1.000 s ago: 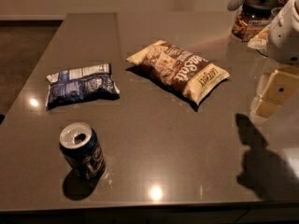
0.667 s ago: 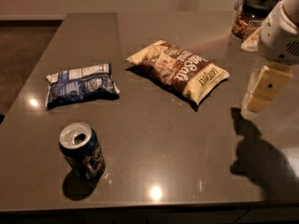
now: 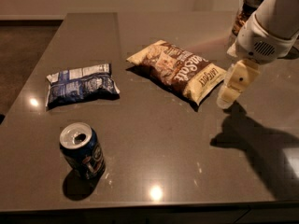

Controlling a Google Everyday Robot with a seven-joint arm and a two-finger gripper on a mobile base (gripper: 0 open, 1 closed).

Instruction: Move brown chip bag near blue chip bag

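The brown chip bag (image 3: pixel 180 69) lies flat on the grey table (image 3: pixel 154 139) near the middle back, slanted, with white "Sea Salt" lettering and cream ends. The blue chip bag (image 3: pixel 80 84) lies flat at the left, well apart from it. My gripper (image 3: pixel 229 94) hangs from the white arm at the right, just off the brown bag's right end and above the table, holding nothing.
A blue soda can (image 3: pixel 82 150) stands upright at the front left. A jar with brown contents (image 3: pixel 245 14) stands at the back right behind the arm. The table's left edge drops to a dark floor.
My gripper has moved left and a little forward, toward the brown bag's right end. The bags and the can have not moved.
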